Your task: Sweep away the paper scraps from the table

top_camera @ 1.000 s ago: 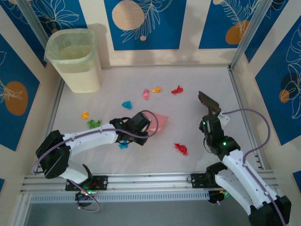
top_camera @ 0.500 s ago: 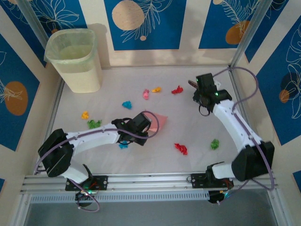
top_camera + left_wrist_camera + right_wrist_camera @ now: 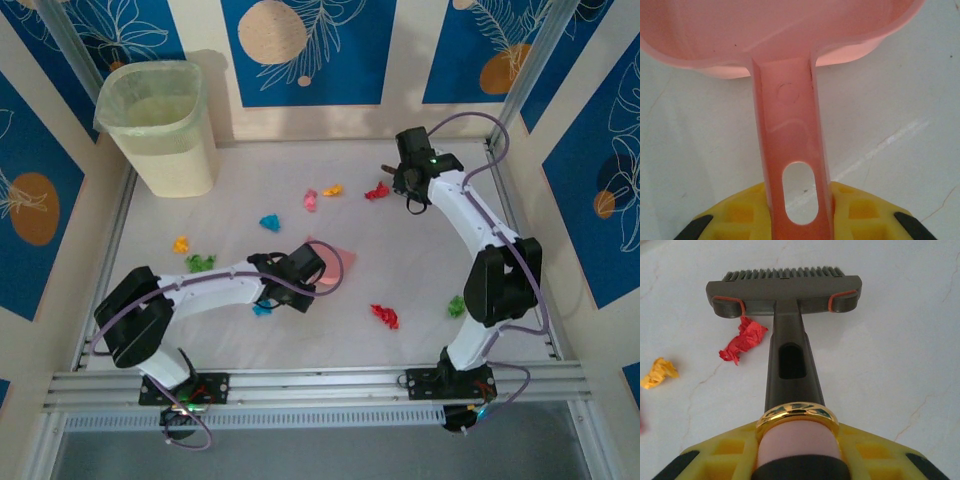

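left jaws pinch the dustpan (image 3: 790, 125); right jaws pinch the brush (image 3: 785, 290) (red scrap (image 3: 743, 340) beside its head); bin (image 3: 180, 160) well apart

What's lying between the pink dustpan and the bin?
One cyan paper scrap, roughly midway between dustpan and bin; otherwise bare table, seen in the top view.

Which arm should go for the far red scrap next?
Right. The right pincer holds the brush, its head right beside that red scrap. The left pincer holds the dustpan, farther away.
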Action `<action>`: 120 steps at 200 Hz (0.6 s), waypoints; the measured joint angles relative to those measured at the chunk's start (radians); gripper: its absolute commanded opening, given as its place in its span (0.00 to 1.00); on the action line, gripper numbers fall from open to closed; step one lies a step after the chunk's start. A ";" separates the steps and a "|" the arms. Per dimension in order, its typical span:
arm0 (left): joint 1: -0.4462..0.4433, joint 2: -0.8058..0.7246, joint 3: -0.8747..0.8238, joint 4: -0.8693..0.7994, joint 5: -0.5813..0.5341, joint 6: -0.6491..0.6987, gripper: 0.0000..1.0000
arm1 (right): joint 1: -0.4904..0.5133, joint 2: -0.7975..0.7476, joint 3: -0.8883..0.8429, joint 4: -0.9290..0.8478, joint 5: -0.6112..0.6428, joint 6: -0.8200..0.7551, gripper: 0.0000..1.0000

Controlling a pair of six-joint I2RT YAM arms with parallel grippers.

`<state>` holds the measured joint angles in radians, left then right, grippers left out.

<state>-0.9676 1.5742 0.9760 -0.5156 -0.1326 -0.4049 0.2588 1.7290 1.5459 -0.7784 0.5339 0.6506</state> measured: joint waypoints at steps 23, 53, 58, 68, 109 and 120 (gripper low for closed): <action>0.000 0.000 0.001 0.000 -0.003 0.008 0.00 | 0.016 0.034 0.010 -0.008 0.002 -0.007 0.00; -0.004 0.000 0.001 0.000 -0.007 0.016 0.00 | 0.087 0.027 0.004 -0.023 0.026 -0.024 0.00; -0.005 0.000 0.001 0.000 -0.007 0.019 0.00 | 0.101 0.019 -0.003 -0.023 0.029 -0.026 0.00; -0.005 0.000 0.001 0.000 -0.008 0.022 0.00 | 0.130 -0.006 -0.030 -0.024 0.034 -0.030 0.00; -0.006 0.000 0.001 0.000 -0.015 0.039 0.00 | 0.238 -0.169 -0.181 -0.058 0.032 -0.021 0.00; -0.006 0.000 0.001 0.000 -0.018 0.046 0.00 | 0.269 -0.207 -0.210 -0.069 0.025 -0.014 0.00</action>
<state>-0.9737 1.5738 0.9771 -0.5152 -0.1509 -0.3588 0.5274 1.5223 1.3357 -0.8474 0.5591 0.6369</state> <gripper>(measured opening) 0.228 0.310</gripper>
